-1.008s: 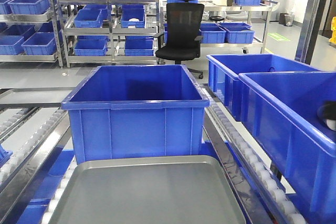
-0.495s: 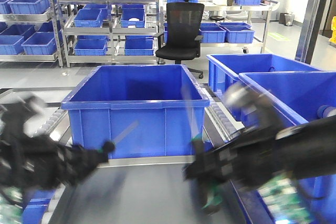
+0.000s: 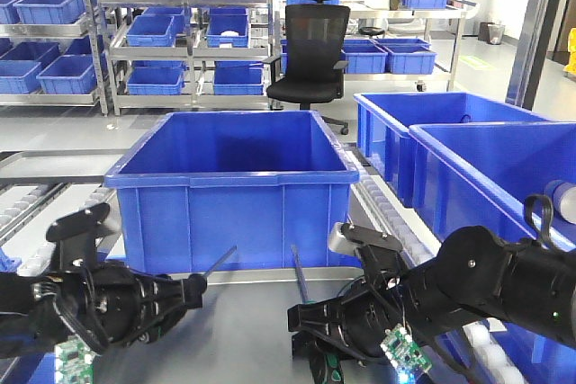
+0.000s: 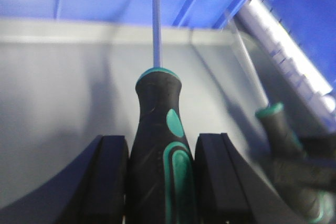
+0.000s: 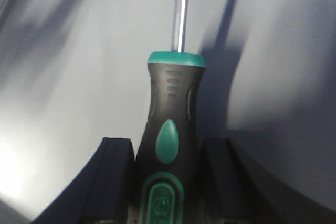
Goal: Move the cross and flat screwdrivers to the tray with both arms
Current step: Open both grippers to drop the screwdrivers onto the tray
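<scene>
While both black pincers hover above the flat grey metal tray [image 3: 234,312], the left pincer [image 4: 160,182] clamps one black-and-green screwdriver [image 4: 157,129], steel shaft toward twelve o'clock; the right pincer [image 5: 168,182] clamps the other screwdriver [image 5: 173,129] likewise.

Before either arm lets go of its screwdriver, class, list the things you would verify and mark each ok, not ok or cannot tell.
1. Left gripper shut on its black-and-green-handled screwdriver: ok.
2. Right gripper shut on the second black-and-green screwdriver: ok.
3. Both tools over the flat grey metal tray, not the deep blue plastic bin: ok.
4. The two steel shafts apart, not crossing: ok in the front view.
5. Handles low enough to release: cannot tell.
6. Which screwdriver is cross, which flat: cannot tell; the tips are too small.
</scene>
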